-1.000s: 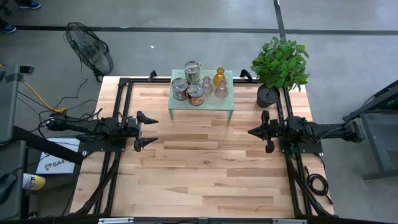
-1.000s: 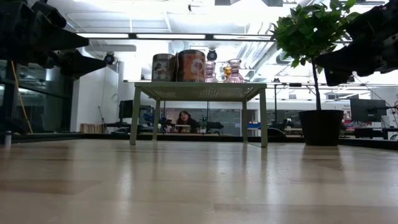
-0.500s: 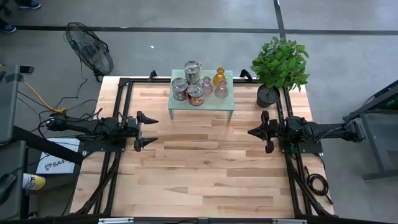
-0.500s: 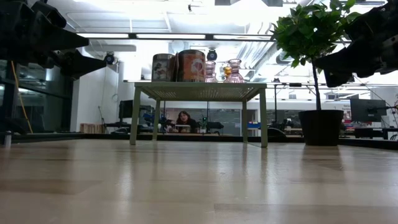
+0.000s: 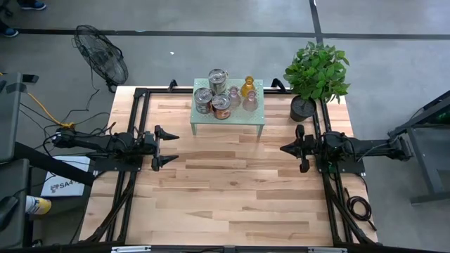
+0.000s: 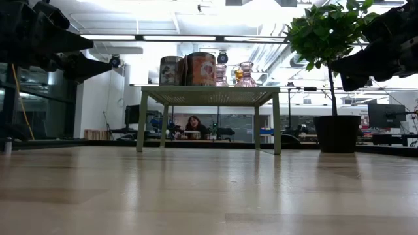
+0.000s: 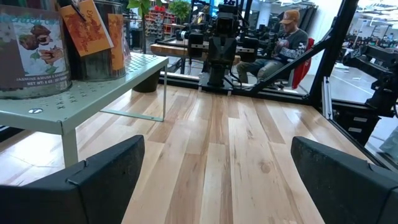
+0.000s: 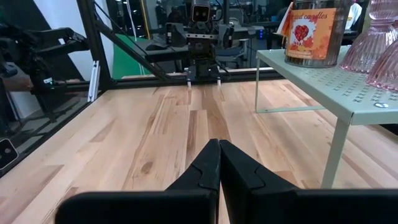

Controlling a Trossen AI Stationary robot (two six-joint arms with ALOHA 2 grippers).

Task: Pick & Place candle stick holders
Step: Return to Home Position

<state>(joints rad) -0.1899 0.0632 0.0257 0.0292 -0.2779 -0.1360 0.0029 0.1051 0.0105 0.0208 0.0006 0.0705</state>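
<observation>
The candle stick holders stand together on top of a mint-green perforated stand point(image 5: 228, 121) at the table's far middle. There are three silver metal ones with paper labels point(image 5: 219, 79) point(image 5: 204, 100) point(image 5: 221, 107), two pinkish glass ones point(image 5: 234, 94) point(image 5: 249, 102) and an amber one point(image 5: 247, 86). In the low view they show in a row above the stand point(image 6: 209, 96). My left gripper point(image 5: 167, 147) hovers open at the table's left, pointing level toward the right. My right gripper point(image 5: 284, 149) hovers shut at the table's right, facing it. Both stay clear of the stand.
A green plant in a black pot point(image 5: 315, 74) stands at the table's far right corner, beside the stand. Bare wooden tabletop point(image 5: 225, 183) lies between the arms and toward the near edge. A fan point(image 5: 102, 56) stands on the floor. People sit in the room beyond point(image 6: 194, 124) point(image 7: 289, 37).
</observation>
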